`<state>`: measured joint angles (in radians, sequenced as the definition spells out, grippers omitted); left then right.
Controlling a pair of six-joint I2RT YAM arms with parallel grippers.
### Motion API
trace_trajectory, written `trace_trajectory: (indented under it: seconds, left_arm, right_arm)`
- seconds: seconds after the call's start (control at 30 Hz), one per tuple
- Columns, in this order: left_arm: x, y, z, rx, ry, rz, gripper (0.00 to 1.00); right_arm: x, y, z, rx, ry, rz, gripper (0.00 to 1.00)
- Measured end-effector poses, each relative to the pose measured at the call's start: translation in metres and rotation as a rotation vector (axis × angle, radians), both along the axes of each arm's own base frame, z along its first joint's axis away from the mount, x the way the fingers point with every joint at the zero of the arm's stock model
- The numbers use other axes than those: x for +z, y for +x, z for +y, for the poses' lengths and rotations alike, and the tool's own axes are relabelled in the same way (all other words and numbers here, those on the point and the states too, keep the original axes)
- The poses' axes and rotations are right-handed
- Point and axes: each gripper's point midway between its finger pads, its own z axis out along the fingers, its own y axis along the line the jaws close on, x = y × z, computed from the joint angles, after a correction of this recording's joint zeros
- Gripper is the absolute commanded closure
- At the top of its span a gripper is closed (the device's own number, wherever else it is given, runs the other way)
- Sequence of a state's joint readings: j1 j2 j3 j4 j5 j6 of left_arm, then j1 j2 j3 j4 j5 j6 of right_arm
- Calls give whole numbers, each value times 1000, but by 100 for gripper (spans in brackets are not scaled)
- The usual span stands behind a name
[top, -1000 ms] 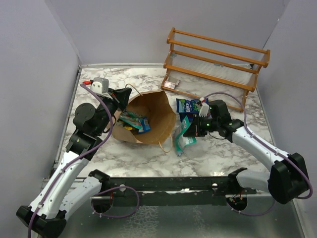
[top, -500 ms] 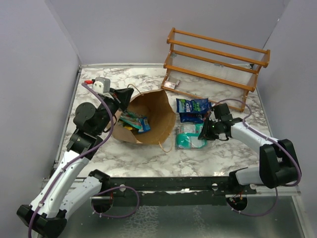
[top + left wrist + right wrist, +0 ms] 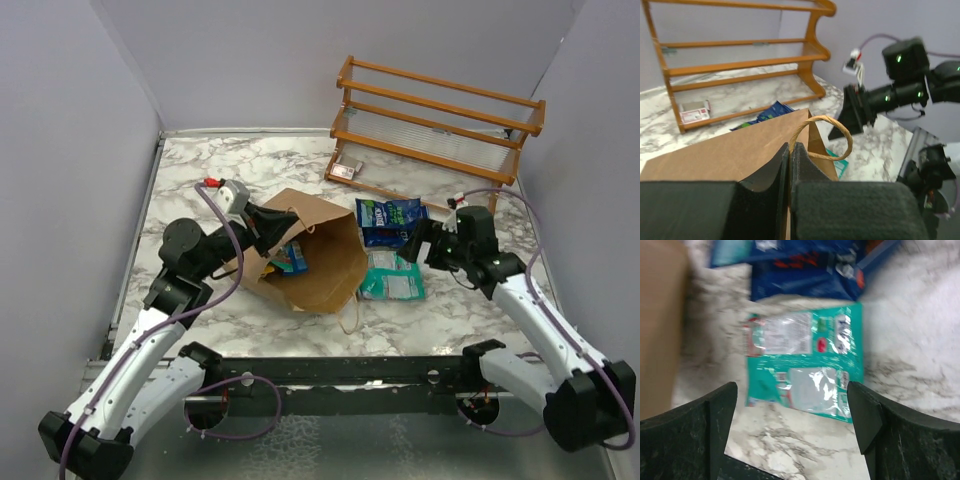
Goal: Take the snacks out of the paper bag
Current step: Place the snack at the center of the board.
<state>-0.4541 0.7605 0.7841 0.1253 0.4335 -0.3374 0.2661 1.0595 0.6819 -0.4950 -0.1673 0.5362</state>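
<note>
The brown paper bag (image 3: 325, 255) lies on its side with its mouth to the right. My left gripper (image 3: 268, 224) is shut on its rim beside a twisted handle loop (image 3: 839, 134); the jaws (image 3: 790, 148) pinch the paper. Blue and teal snacks (image 3: 291, 257) show inside the mouth. A blue packet (image 3: 388, 220) and a teal packet (image 3: 393, 281) lie flat on the table right of the bag. My right gripper (image 3: 417, 240) hovers open just above them, with nothing between its fingers; the teal packet (image 3: 805, 365) lies below its gripper (image 3: 795, 415).
A wooden shelf rack (image 3: 440, 125) stands at the back right, with a small pale box with a red mark (image 3: 347, 170) at its left foot. Grey walls close in the marble table (image 3: 200, 170) on three sides.
The right gripper opened and let go of the teal packet, which now lies flat on the table; it then drew back. The left gripper pulled the bag's rim rightward and nearer, shifting the bag.
</note>
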Motion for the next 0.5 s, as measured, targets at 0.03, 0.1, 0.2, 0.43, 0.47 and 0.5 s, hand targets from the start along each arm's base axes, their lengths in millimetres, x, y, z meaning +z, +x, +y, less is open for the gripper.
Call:
trace_trajectory:
  seconds: [0.03, 0.1, 0.2, 0.43, 0.47, 0.5]
  left_arm:
    - [-5, -5, -2, -23, 3, -1, 100]
    - [-14, -13, -3, -58, 3, -8, 100]
    - [-26, -28, -6, -117, -13, -26, 100]
    - [-46, -46, -14, -211, -59, 18, 100]
    - [-48, -47, -14, -216, -66, 28, 100]
    - [-50, -49, -14, -221, -75, 39, 100]
  right_arm:
    - [18, 1, 3, 19, 25, -64, 7]
    - [44, 4, 9, 48, 62, -158, 7]
    - [81, 5, 19, 123, 116, -313, 7]
    - [123, -14, 51, 418, 201, -614, 29]
    - [125, -19, 56, 457, 208, -647, 38]
    - [127, -28, 65, 525, 218, -694, 45]
